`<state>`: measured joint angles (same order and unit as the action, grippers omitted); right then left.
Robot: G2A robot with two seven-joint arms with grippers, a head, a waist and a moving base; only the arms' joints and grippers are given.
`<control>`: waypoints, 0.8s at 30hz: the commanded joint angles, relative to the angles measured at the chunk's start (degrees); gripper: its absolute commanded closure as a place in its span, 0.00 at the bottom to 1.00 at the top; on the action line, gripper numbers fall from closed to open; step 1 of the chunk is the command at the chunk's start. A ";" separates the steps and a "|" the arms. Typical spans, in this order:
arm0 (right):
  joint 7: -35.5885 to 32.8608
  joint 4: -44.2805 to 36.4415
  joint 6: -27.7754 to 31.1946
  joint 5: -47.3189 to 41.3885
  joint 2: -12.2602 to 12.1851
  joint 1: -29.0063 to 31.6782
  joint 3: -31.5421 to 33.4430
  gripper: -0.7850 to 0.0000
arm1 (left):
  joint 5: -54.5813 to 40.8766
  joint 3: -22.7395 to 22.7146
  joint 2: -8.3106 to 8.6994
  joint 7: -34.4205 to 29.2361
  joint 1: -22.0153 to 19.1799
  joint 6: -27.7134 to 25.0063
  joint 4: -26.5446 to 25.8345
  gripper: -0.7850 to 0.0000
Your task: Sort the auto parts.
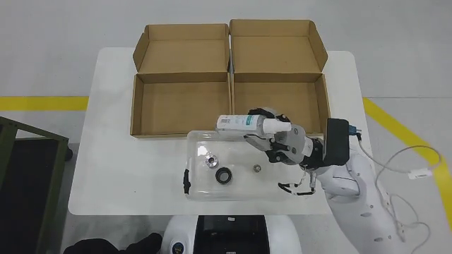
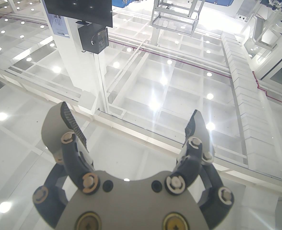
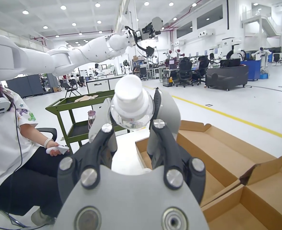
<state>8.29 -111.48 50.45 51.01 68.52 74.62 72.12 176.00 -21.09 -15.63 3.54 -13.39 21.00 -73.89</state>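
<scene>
1. My right gripper point(image 3: 131, 110) is clamped narrow on a bottle point(image 3: 129, 89) just under its white cap. The cap and my fingers point(image 3: 160, 111) hide most of its body.
2. My left gripper point(image 2: 131, 116) stands wide and empty, aimed at the ceiling point(image 2: 155, 72).
3. Seen from above, the bottle lies level over the far rim of the clear tray point(image 1: 189, 148), beside the right box point(image 1: 279, 99).
4. In the tray lie a metal ring point(image 1: 210, 161), a black ring point(image 1: 224, 176) and a small nut point(image 1: 258, 167). My arm covers the tray's right end.
5. The left box point(image 1: 180, 106) adjoins the right one on the white table point(image 1: 120, 148).
</scene>
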 commanded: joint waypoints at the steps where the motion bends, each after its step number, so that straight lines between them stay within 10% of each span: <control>1: 0.60 -0.34 -0.26 -0.13 0.03 0.07 0.08 1.00 | 0.00 0.00 0.00 0.00 0.00 0.00 0.00 0.00; 24: -0.96 1.73 -2.68 1.71 -0.29 0.49 2.47 1.00 | 0.00 0.00 0.00 0.00 0.00 0.00 0.00 0.00</control>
<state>7.49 -110.19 48.32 52.43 68.22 75.12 74.66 176.00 -21.09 -15.63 3.54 -13.39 21.00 -73.89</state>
